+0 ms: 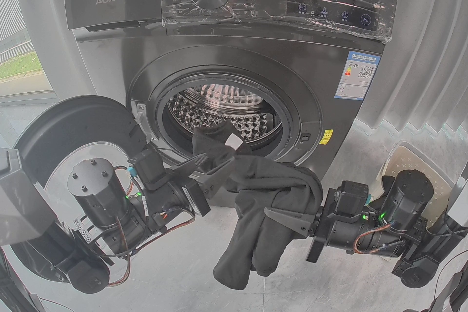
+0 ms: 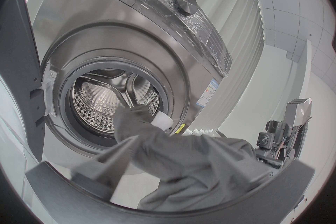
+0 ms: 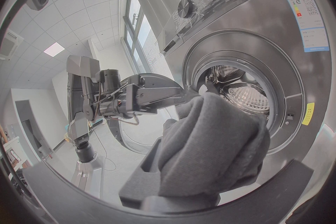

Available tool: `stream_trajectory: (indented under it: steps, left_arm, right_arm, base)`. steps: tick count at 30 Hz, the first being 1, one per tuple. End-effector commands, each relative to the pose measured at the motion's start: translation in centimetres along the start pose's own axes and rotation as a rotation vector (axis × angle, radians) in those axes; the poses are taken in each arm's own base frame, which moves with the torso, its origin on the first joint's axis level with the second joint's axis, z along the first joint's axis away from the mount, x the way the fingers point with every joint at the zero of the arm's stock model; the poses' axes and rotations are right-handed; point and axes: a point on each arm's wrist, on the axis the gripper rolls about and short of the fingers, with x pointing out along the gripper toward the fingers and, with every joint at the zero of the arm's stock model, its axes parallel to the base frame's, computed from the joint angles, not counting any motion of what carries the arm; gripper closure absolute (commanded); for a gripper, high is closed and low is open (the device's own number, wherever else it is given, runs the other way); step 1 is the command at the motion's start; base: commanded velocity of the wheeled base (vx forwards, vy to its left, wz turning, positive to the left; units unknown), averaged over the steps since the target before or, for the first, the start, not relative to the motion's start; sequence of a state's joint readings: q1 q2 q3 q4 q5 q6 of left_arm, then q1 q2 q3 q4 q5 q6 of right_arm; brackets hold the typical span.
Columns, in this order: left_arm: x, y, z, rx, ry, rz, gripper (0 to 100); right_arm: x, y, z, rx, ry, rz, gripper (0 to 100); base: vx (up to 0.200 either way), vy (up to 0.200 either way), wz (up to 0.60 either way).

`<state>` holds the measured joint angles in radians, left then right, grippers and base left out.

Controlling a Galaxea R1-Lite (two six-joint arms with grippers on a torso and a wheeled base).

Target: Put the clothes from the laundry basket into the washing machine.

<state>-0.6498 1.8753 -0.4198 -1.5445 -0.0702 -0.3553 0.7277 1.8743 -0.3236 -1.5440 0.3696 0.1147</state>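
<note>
A black garment (image 1: 263,191) hangs in front of the washing machine's open drum (image 1: 219,108), held by my right gripper. My left gripper (image 1: 213,163) is opening around its upper end, which carries a white tag (image 1: 234,141) and sits right at the lower rim of the drum mouth. My right gripper (image 1: 274,219) is shut on the garment's middle, lower and to the right, with cloth bunched over its fingers (image 3: 145,174). The rest of the garment (image 2: 182,161) dangles toward the floor. In the right wrist view the garment (image 3: 210,144) covers the lower part of the drum opening (image 3: 241,95).
The machine's round door (image 1: 73,132) stands swung open at the left, behind my left arm. A pale laundry basket (image 1: 421,164) sits on the floor at the right, partly behind my right arm. Grey tiled floor (image 1: 292,288) lies below the garment.
</note>
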Motion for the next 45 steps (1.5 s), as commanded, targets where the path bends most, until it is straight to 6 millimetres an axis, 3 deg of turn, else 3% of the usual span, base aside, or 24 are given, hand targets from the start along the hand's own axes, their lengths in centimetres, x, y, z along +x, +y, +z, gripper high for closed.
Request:
stream_trajectory:
  steps: [1, 13, 27, 31, 37, 45]
  left_arm:
    - [-0.4, 0.2, -0.5, 0.001, 0.024, 0.01, 0]
    - [-0.5, 0.7, -1.6, 0.054, 0.07, 0.027, 0]
    - [-3.1, 0.0, -3.1, 0.12, 0.19, -0.052, 0]
    - [-3.7, -1.1, -3.2, 0.13, 0.209, -0.113, 0]
    - [-3.5, -2.6, -4.0, 0.138, 0.229, -0.179, 0]
    - [-1.5, -2.1, -5.8, 0.17, 0.263, -0.17, 0]
  right_arm:
    - [0.0, -0.6, 0.2, -0.003, -0.01, -0.021, 100]
    - [0.2, -1.3, 0.3, 0.003, -0.019, -0.046, 100]
    - [1.2, -1.6, 1.5, 0.041, -0.087, -0.09, 100]
    - [1.4, -1.4, 1.6, 0.058, -0.095, -0.089, 100]
    - [1.6, -1.2, 1.4, 0.062, -0.087, -0.08, 100]
    - [1.8, -0.7, 1.3, 0.063, -0.083, -0.063, 100]
  base:
    - [0.0, 0.0, 0.0]
    - [0.0, 0.0, 0.0]
    - [0.0, 0.0, 0.0]
    - [0.0, 0.0, 0.0]
    - [0.0, 0.0, 0.0]
    - [0.0, 0.0, 0.0]
